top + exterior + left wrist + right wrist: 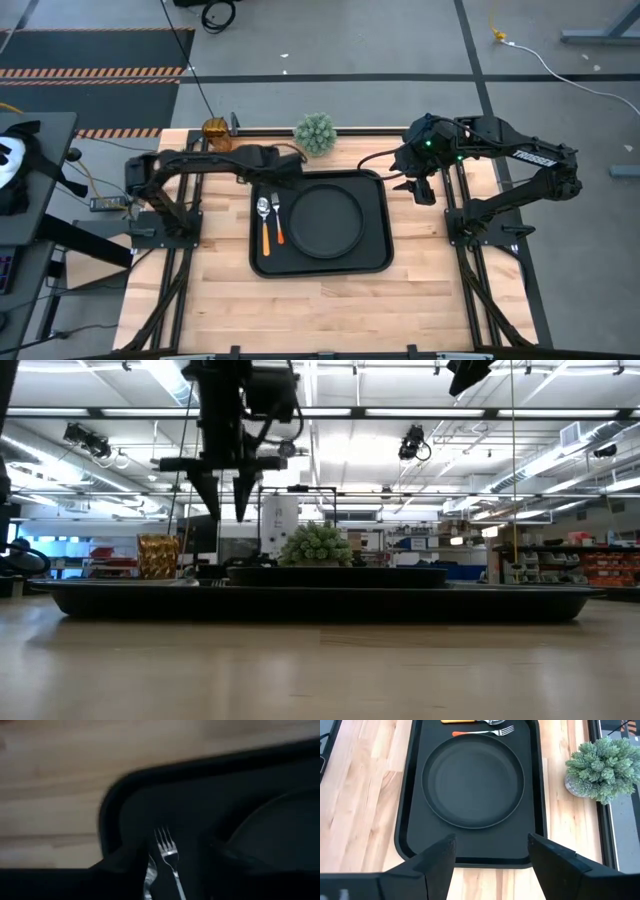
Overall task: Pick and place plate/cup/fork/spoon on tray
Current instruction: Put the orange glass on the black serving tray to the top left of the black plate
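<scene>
The black rectangular tray (374, 250) lies mid-table. The round black plate (325, 218) rests flat on it. A spoon (263, 207) and a fork (277, 216), both orange-handled, lie side by side on the tray's left strip. The amber cup (216, 131) stands on the table's far edge, left of the tray, and also shows in the low view (157, 556). My left gripper (284, 172) hangs open and empty above the tray's far left corner, fingers pointing down (226, 508), over the fork's tines (165, 840). My right gripper (490, 851) is open and empty, just right of the tray.
A fuzzy green plant in a small pot (315, 133) stands at the table's far edge, right of the cup and behind the tray's far rim. Bare wooden tabletop (320, 310) lies on the near side of the tray. Cables run behind the far edge.
</scene>
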### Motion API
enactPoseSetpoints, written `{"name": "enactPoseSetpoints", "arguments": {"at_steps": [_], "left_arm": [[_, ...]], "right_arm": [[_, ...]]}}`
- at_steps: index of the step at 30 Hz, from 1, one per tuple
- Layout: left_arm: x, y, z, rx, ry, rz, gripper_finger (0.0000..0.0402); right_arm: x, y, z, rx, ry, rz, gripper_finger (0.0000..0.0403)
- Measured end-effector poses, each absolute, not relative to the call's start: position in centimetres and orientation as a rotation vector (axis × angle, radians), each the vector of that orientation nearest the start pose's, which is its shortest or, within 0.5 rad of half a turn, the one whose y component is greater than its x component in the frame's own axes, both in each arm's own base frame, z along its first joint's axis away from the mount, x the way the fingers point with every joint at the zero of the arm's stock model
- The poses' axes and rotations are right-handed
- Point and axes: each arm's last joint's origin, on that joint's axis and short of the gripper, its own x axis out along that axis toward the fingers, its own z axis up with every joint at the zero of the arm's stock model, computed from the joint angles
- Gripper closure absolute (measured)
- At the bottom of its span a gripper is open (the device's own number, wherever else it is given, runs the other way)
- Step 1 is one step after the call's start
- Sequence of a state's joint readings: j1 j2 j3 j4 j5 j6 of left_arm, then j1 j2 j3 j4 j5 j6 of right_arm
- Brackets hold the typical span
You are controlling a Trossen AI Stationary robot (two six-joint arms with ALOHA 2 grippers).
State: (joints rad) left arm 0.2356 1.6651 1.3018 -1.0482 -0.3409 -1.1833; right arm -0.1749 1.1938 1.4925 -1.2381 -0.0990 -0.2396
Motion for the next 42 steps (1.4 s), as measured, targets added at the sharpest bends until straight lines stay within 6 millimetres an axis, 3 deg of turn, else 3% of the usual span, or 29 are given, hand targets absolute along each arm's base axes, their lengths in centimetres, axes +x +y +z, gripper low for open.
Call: {"name": "enactPoseSetpoints", "arguments": {"at_steps": [8,17,21,30,35,42], "left_arm": [[25.7,11.5,29.0,-0.785,0.860,1.194,0.0164],[20.9,14.7,32.3,-0.663,0.822,1.189,0.0143],[18.7,16.2,33.1,-0.620,0.843,1.177,0.0143],[14.7,18.8,34.3,-0.555,0.853,1.092,0.0143],[12.9,19.9,34.4,-0.525,0.880,1.096,0.0143],[10.6,21.4,34.4,-0.598,0.836,1.082,0.0143]], "right_arm": [[19.9,-3.5,40.1,-0.038,0.906,-0.037,0.0141],[23.9,-5.3,38.5,0.099,0.896,-0.209,0.0141],[26.7,-5.5,38.3,0.081,0.919,-0.234,0.0142],[33.7,-6.6,40.4,0.105,0.847,-0.260,0.0142],[35.6,-7.2,40.8,0.151,0.818,-0.281,0.0143],[36.5,-7.6,40.9,0.175,0.800,-0.294,0.0143]]}}
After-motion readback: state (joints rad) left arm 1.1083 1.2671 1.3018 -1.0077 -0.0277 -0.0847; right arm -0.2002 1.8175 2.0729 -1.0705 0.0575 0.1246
